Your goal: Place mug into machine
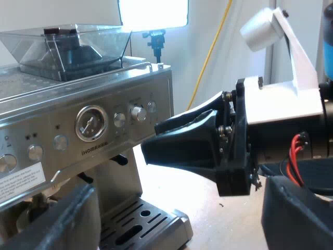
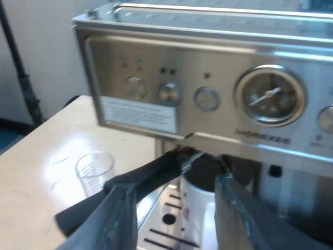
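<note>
The mug [image 2: 200,202] stands upright on the drip tray [image 2: 165,207], under the front of the espresso machine [image 2: 208,57]. It is straight ahead, beyond the jaw tips of my right gripper [image 2: 177,187]. These jaws are apart, so I judge they do not clamp it. My left gripper [image 1: 179,208] is wide open, holds nothing and is farther away. The right arm should draw straight back, clear of the dark handle [image 2: 130,182] just beside the mug.
</note>
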